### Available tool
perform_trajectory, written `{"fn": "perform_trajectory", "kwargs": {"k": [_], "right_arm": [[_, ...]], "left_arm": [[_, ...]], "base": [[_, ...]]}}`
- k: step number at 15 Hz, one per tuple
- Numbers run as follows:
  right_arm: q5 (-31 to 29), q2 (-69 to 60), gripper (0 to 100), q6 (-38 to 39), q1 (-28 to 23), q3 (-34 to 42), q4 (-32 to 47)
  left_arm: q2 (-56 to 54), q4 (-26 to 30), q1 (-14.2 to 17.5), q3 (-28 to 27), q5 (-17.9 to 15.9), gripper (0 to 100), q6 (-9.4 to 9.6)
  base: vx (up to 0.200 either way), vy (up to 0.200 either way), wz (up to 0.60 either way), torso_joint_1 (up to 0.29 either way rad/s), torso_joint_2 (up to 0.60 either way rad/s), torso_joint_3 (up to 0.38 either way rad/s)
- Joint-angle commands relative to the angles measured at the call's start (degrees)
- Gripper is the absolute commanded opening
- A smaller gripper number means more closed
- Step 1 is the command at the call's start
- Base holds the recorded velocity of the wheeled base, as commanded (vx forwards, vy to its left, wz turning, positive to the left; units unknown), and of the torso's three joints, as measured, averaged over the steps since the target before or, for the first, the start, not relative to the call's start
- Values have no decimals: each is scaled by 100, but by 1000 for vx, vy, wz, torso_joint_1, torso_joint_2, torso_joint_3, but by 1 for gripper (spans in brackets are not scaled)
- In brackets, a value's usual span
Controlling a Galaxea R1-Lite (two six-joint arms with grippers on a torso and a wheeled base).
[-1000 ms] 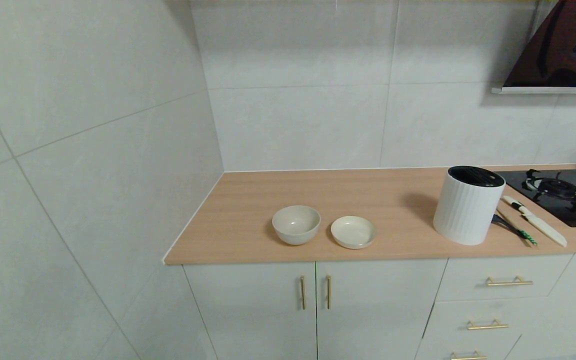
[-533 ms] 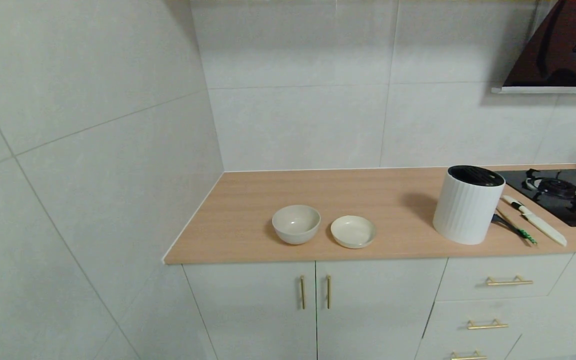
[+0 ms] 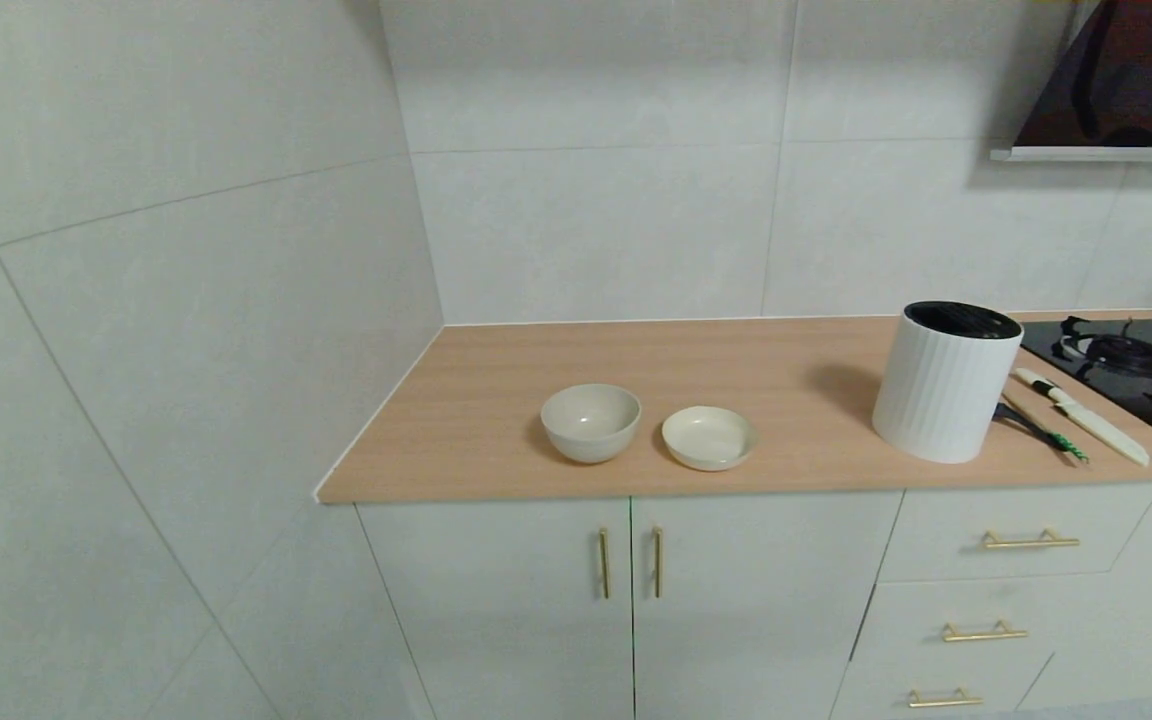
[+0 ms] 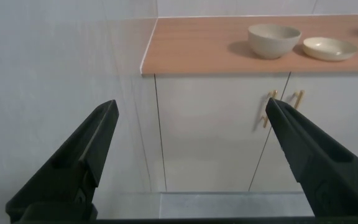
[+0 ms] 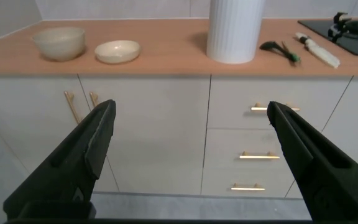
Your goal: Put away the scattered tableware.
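Left pincer (image 4: 189, 104) and right pincer (image 5: 191, 104) gaping, empty, facing the tabletop (image 3: 496, 400); only the view shifting, bowl (image 3: 591, 422) and dish (image 3: 707, 437) unmoved, unstowed.

The left gripper (image 4: 190, 104) points level toward 12 o'clock, its two dark fingers (image 4: 79, 162) spread wide apart. The right gripper (image 5: 190, 104) also aims at 12 o'clock, fingers (image 5: 309, 162) equally wide.

The left hand (image 4: 191, 106) has two black, pointy fingers (image 4: 79, 162). The right hand (image 5: 191, 106) looks the same, maybe plastic.
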Motion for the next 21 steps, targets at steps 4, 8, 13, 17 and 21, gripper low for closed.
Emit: {"fn": "perform_trajectory", "kwargs": {"k": [4,8,13,17,21], "right_arm": [[1,9,100,0,1,0,-2],[1,0,100,0,1,0,-2],[1,0,100,0,1,0,-2],[1,0,100,0,1,0,-2],[1,0,100,0,1,0,-2]], "left_arm": [[0,1,5,0,2,100,-4],[0,1,5,0,2,100,-4],[0,1,5,0,2,100,5],[0,1,5,0,2,100,5],[0,1,5,0,2,100,5]], "base": [[0,0,0,-250,548,290],[0,0,0,-238,539,304],[0,0,0,-222,515,294],[0,0,0,-198,487,279],[0,0,0,-178,481,301]]}}
